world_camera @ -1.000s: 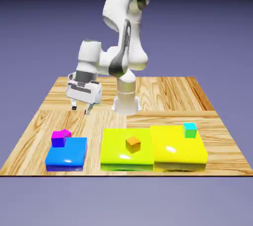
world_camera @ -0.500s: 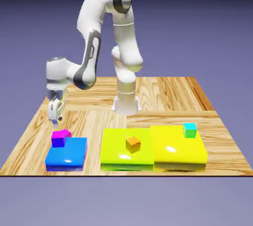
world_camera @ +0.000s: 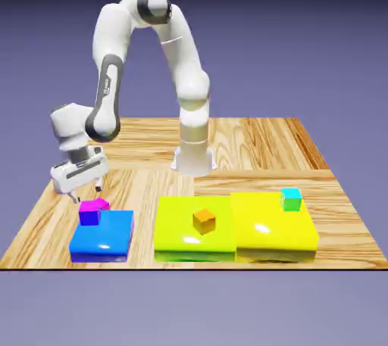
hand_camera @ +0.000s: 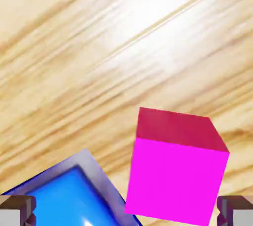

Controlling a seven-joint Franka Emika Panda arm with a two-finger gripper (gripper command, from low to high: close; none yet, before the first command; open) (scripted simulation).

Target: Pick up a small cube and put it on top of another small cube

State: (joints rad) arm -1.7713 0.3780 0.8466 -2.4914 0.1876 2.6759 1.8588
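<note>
Worktop (world_camera: pixel 250 144): light wood planks, glossy glare in the hand view; plain blue-violet backdrop. No legible writing.

Hand (world_camera: pixel 85 196): fingers apart, empty, low over the worktop just above the pink cube (world_camera: pixel 99 204), which rests on the wood beside the blue block (world_camera: pixel 102 235). A purple-sided cube (world_camera: pixel 89 216) sits on that block's corner.

Cyan cube (world_camera: pixel 291 199): on the yellow block (world_camera: pixel 273 223), well apart.

Orange cube (world_camera: pixel 204 220): on the lime block (world_camera: pixel 194 227).
</note>
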